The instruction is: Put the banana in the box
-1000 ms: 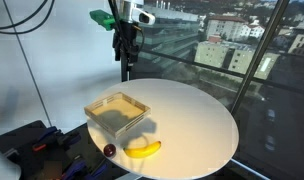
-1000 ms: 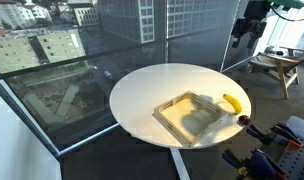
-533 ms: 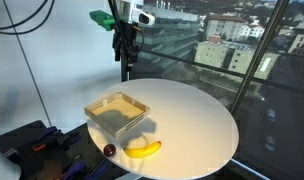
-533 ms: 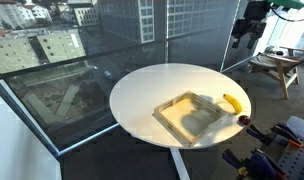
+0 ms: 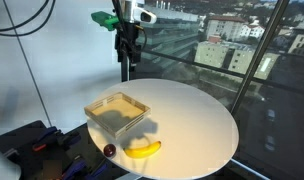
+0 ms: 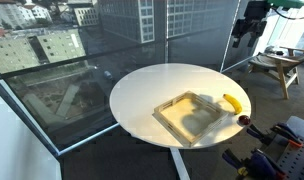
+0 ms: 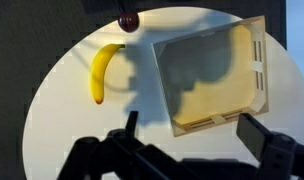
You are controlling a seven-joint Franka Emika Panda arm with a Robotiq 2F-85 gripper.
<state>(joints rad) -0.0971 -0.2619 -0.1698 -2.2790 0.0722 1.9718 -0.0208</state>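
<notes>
Round white table (image 5: 192, 120) beside the windows (image 5: 242, 50) carries the empty box (image 5: 117, 112), with the banana (image 5: 144, 148) lying just beside its near side, while the jaws hang high above, spread and holding nothing: no step done yet.

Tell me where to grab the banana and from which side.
Grip the banana at its mid-curve, coming straight down from above, jaws across its narrow width. It lies flat on the table, clear of the box; the small red object sits near one tip.

no readable text, no labels or numbers (views too small), no signs
</notes>
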